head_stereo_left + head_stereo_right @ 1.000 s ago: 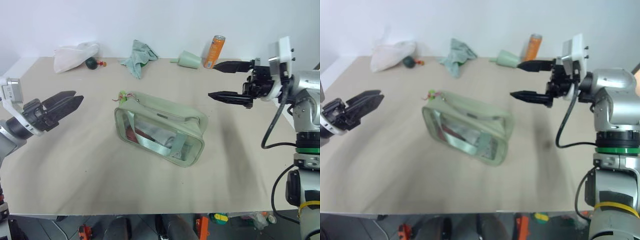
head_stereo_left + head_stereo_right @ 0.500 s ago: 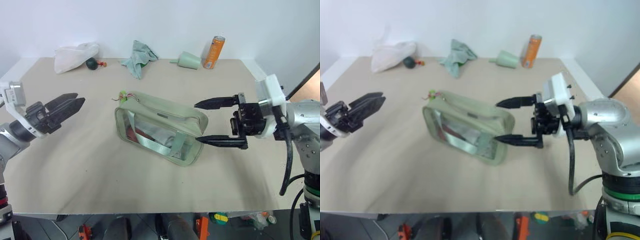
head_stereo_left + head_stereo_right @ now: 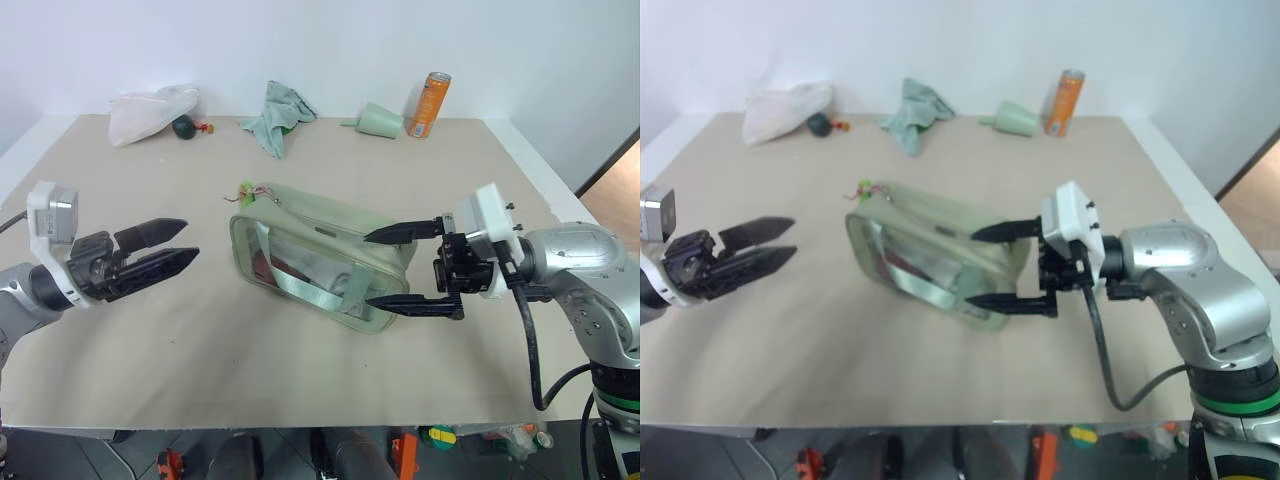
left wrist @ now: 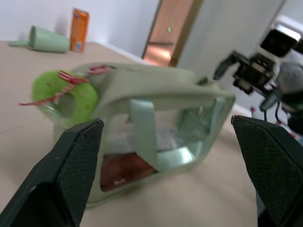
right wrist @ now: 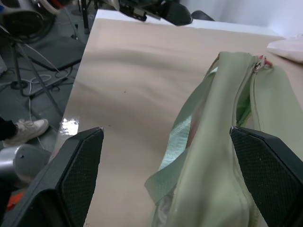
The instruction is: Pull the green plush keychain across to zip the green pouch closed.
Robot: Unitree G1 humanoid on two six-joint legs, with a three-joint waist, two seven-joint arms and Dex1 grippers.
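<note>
While the green pouch (image 3: 320,255) lies mid-bench (image 3: 200,350), the right claw (image 3: 395,268) is spread wide around its right end without gripping. Off to the pouch's left, the left claw (image 3: 170,247) gapes, empty. At the pouch's far-left corner sits the green plush keychain (image 4: 66,97).

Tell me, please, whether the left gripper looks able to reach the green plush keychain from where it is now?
Probably yes. The left gripper is open and points toward the green pouch; the green plush keychain sits at the pouch's near top corner, with bare table between.
</note>
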